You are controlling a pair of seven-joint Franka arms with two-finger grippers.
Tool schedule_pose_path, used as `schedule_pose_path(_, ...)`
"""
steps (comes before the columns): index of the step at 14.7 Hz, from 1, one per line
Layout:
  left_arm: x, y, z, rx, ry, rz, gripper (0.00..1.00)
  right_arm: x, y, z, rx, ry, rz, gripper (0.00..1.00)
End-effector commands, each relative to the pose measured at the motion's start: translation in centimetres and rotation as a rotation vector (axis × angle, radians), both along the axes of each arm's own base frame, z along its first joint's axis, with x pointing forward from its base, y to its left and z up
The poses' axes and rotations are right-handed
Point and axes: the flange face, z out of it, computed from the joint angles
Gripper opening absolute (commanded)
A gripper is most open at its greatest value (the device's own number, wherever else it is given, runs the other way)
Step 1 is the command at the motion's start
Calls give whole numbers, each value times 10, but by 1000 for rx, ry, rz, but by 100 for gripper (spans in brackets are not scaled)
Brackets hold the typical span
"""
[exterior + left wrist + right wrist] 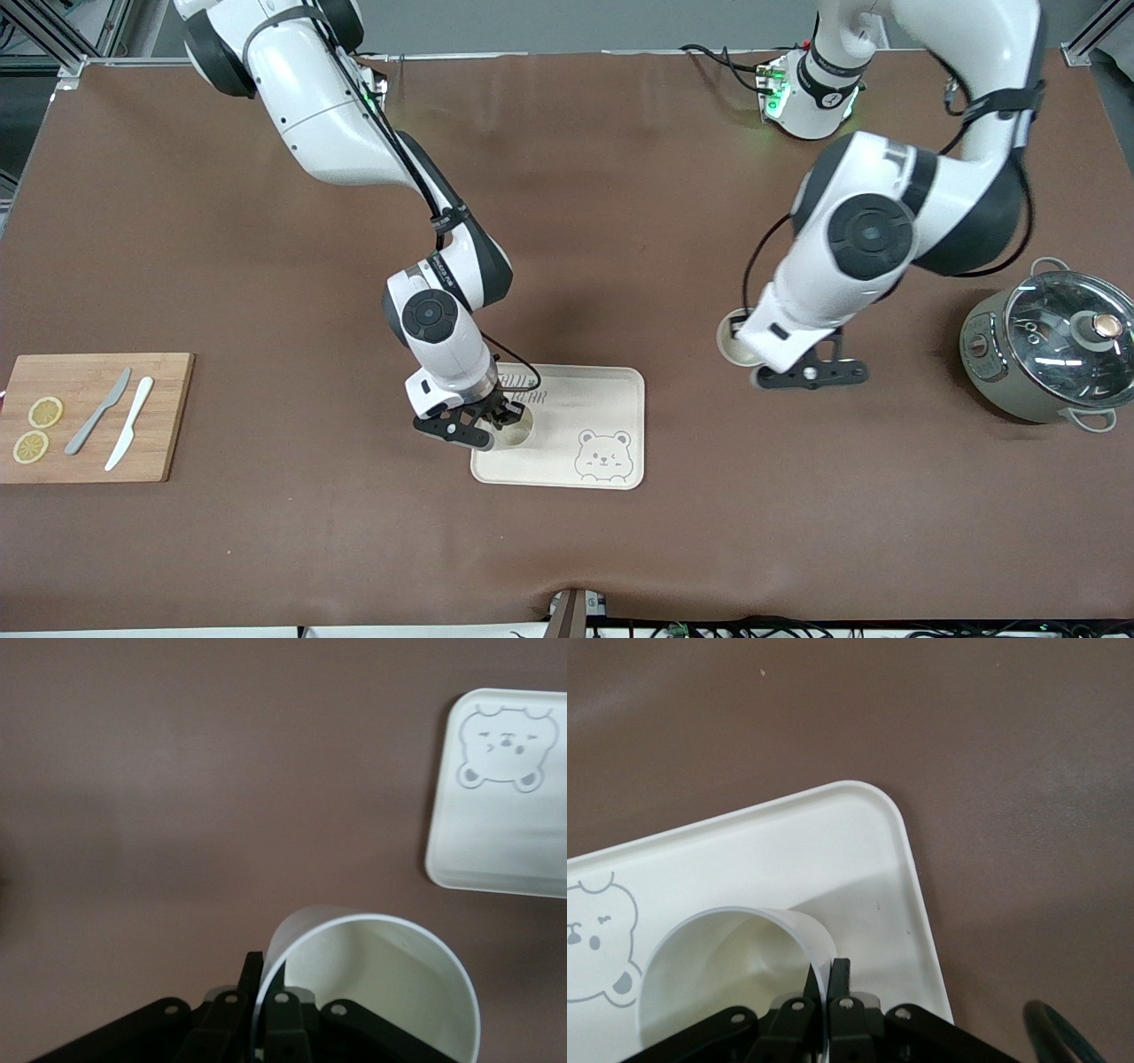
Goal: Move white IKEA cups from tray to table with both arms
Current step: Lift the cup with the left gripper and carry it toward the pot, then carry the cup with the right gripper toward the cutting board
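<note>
brown table (pixel 620 221), tray (pixel 611 399) edge cup (pixel 726 966), right gripper (pixel 824 979) pinching

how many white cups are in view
2. One small off-white tumbler stands on the cream bear-printed tray, pinched at its rim by the right gripper. The other off-white tumbler is held by the left gripper over the brown table.

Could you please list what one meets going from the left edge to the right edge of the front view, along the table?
Cutting board with lemon slices and two knives → right gripper on a cup → bear tray → second cup → left gripper → lidded pot.
</note>
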Motion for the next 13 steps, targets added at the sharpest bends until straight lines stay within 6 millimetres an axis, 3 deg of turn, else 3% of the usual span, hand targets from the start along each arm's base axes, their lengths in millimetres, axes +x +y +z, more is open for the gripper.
schedule_pose_path(1, -40, 50, 4, -32, -51, -18, 0, 3, 3, 1, -1, -4, -8, 0)
schedule_pose_path(8, -101, 176, -4, -117, -44, -25, 0, 4, -5, 37, -34, 74, -20, 0)
schedule_pose_path(10, -123, 206, -7, -126, -58, -42, 0, 6, -11, 74, -28, 63, -22, 0)
schedule_pose_path(11, -132, 212, -12, -146, -66, -55, 0, 5, -18, 88, -41, 79, -9, 0)
schedule_pose_path(13, -145, 217, -31, -152, -104, -56, 0, 9, -50, 120, -69, 119, 34, 0)
